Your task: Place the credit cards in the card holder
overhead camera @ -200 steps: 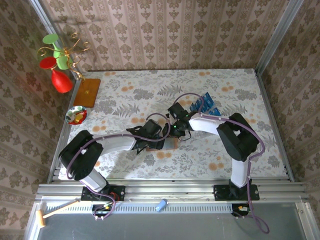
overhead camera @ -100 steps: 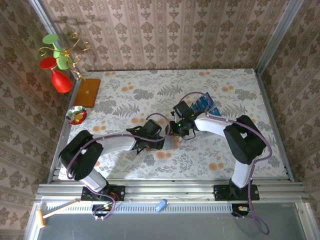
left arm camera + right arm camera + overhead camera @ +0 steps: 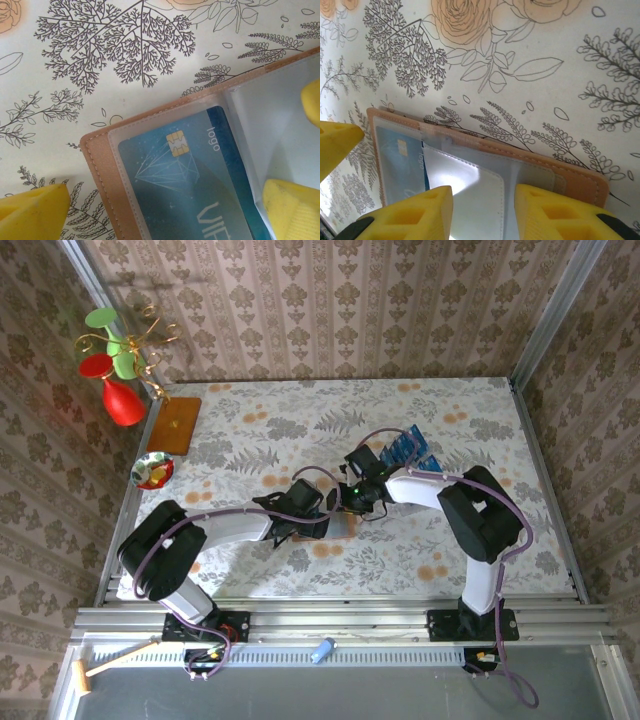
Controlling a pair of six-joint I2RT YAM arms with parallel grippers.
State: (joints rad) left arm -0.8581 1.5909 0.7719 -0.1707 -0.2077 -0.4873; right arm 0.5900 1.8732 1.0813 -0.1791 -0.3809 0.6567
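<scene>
The brown card holder lies open on the flowered cloth between my two grippers. In the left wrist view its tan edge frames a clear sleeve with one blue credit card inside. My left gripper is open wide, with one finger on each side of that half. My right gripper hovers open over a loose clear sleeve flap in the holder, with nothing pinched; the sleeved card is to its left. More blue credit cards lie fanned beyond the right gripper.
An orange-brown wooden board with a stand of red and green glasses sits at the far left, with a small bowl in front of it. A metal frame rims the table. The two grippers' yellow fingers are close together over the holder.
The right arm's elbow swung right and then back a little, while its wrist stayed over the holder and its jaws opened slightly. The left arm has not moved.
</scene>
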